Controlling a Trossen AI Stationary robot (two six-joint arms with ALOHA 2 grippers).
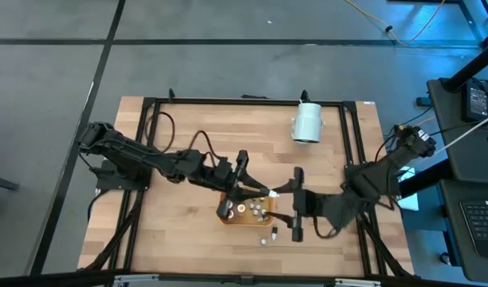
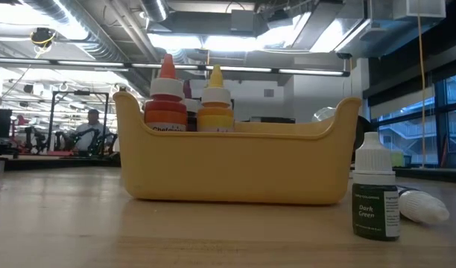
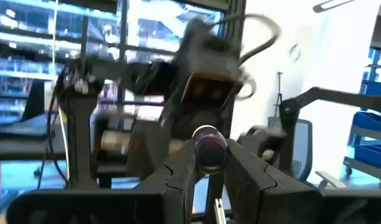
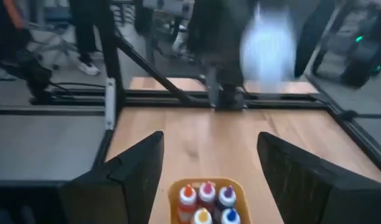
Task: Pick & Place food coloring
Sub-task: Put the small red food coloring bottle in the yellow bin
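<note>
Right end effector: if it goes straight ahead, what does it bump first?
It's unclear what it would meet first: the left claw and the small bottle it holds are ahead of the right end effector's open fingers, and it might pass over the food coloring bottles in the orange tray.

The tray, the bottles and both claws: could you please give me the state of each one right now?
Orange tray: upright on the table, holding bottles.
Orange-capped bottle: upright in the tray, capped.
Yellow-capped bottle: upright in the tray, capped.
Dark green bottle: upright on the table outside the tray, capped.
Left claw: shut on a small bottle.
Right claw: open, empty, above the tray.
White cylinder: lying on its side.
</note>
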